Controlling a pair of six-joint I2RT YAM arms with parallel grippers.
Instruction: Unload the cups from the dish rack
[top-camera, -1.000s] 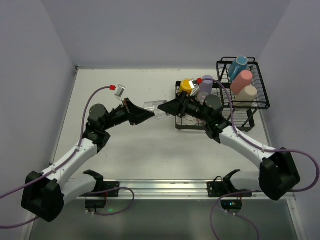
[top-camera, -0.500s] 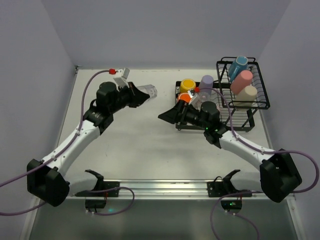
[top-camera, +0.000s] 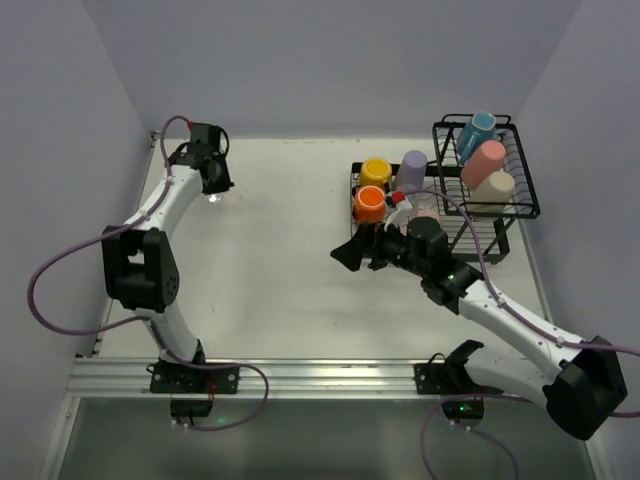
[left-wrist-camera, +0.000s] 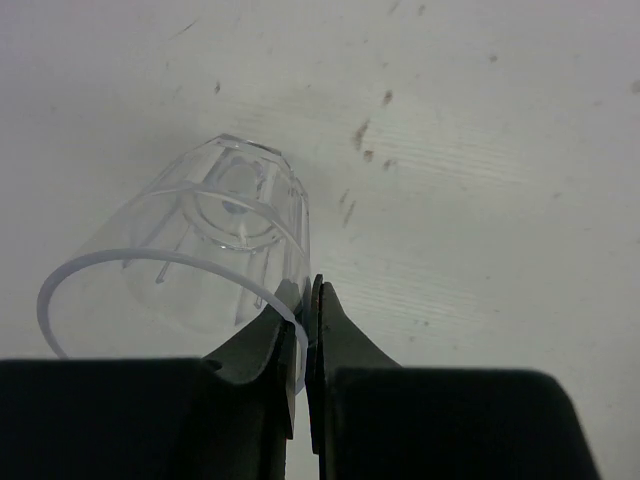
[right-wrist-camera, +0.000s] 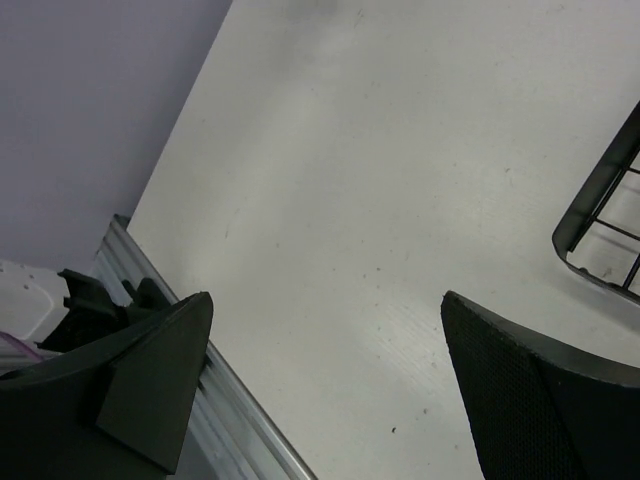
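My left gripper (top-camera: 213, 190) reaches to the far left back of the table. In the left wrist view it (left-wrist-camera: 308, 290) is shut on the rim of the clear glass (left-wrist-camera: 190, 250), which is tilted low over the table. My right gripper (top-camera: 345, 255) is open and empty, just left of the dish rack (top-camera: 531, 203); it is also open in the right wrist view (right-wrist-camera: 326, 296). The orange mug (top-camera: 369, 204), yellow mug (top-camera: 376, 171) and lavender tumbler (top-camera: 411, 170) sit in the low tray section. The blue mug (top-camera: 477, 135), salmon-pink tumbler (top-camera: 485, 162) and cream mug (top-camera: 493, 188) lie in the raised basket.
Grey walls close in the table at the left, back and right. A metal rail (top-camera: 320, 375) runs along the near edge and shows in the right wrist view (right-wrist-camera: 230, 400). A corner of the rack wire (right-wrist-camera: 600, 240) is at the right of that view.
The two grippers met at the glass in mid-table. My left arm has since swung with the glass to the far left back. My right gripper has let go, opened and drawn back.
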